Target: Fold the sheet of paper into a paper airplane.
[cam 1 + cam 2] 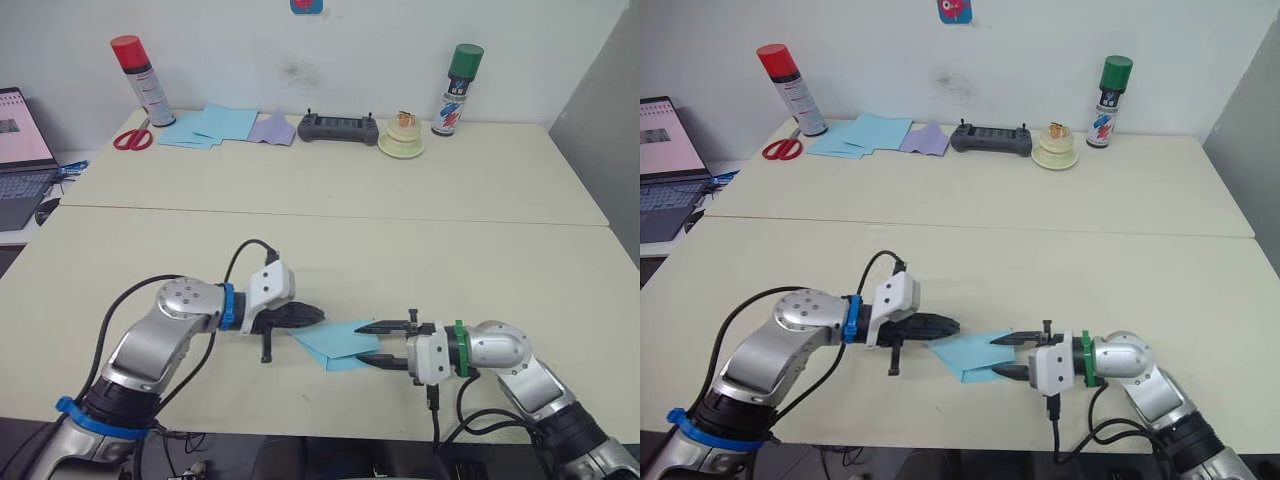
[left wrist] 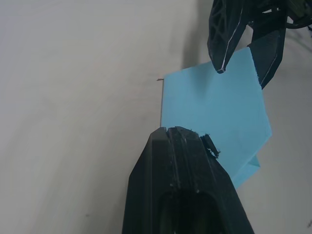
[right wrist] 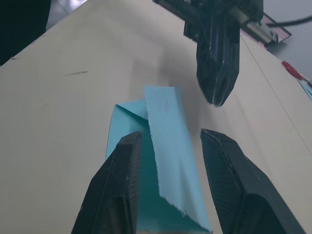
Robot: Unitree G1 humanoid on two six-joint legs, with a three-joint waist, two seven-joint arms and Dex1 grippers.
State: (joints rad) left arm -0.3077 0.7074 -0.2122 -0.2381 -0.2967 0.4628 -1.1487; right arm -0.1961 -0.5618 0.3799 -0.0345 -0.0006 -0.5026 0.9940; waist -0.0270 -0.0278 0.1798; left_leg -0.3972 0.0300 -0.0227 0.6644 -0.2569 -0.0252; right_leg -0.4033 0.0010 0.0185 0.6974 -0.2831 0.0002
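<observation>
The sheet of paper, light blue and partly folded, lies flat near the table's front edge between my two grippers. My left gripper is shut, its tips together at the paper's left corner; in the left wrist view the fingertips sit over the paper's edge. My right gripper is open and reaches in from the right, one finger on each side of the paper's right end. In the right wrist view a folded strip of the paper runs between the two fingers.
Along the far edge stand a red-capped spray can, red scissors, a pile of blue sheets, a lavender sheet, a black controller, a cream tape roll and a green-capped can. A laptop sits far left.
</observation>
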